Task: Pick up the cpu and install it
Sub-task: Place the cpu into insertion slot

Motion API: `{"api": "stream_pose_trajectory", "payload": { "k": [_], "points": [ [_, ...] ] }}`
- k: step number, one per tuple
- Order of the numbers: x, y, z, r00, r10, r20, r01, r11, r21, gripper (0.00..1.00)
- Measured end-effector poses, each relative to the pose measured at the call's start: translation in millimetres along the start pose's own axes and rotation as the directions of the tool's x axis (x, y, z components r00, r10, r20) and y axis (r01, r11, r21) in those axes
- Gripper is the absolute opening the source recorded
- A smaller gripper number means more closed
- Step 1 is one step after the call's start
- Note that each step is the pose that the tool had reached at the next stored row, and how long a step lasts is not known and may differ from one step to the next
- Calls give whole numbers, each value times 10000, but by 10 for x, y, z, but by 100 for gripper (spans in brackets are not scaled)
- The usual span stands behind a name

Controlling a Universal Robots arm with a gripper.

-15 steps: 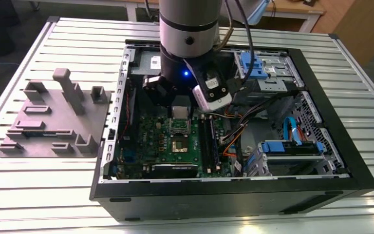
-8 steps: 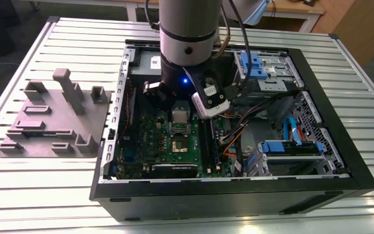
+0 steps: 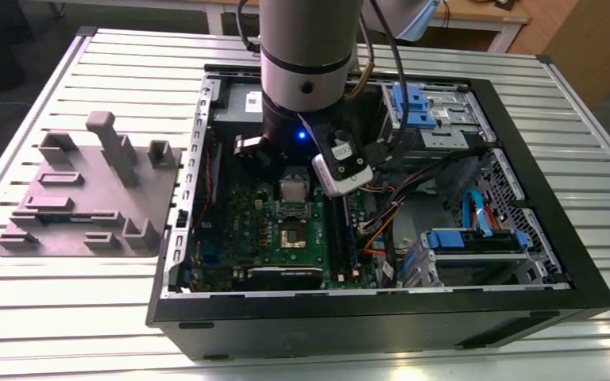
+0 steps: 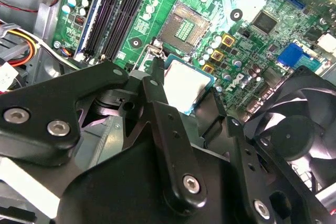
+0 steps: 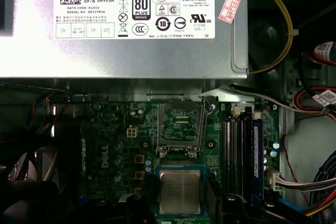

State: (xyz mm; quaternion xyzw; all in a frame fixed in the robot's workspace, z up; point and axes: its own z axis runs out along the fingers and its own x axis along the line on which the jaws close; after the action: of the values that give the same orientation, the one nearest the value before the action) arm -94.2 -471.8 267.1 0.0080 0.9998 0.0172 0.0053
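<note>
Exterior view: arm reaches down into the open computer case (image 3: 183,198), gripper (image 3: 288,184) pinching the cpu (image 3: 292,191) above the green motherboard (image 3: 310,254), near the socket (image 3: 289,236). Second wrist view: black fingers (image 4: 157,95) clamp opposite edges of the cpu (image 4: 185,83), held clear of the board, apart from the empty socket (image 4: 184,27). First wrist view: cpu (image 5: 180,191) level, metal top up, just beside the socket (image 5: 180,127); grey labelled box (image 5: 226,51) beyond.

The arm (image 3: 303,48) stands vertical, wrist (image 3: 289,127) down, jaws clamped.
</note>
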Motion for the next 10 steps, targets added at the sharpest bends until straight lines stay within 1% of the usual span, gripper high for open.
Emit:
{"api": "stream_pose_trajectory", "payload": {
  "k": [10],
  "points": [
    [0,0,10,10000,0,1,0,10000,-2,47]
  ]
}}
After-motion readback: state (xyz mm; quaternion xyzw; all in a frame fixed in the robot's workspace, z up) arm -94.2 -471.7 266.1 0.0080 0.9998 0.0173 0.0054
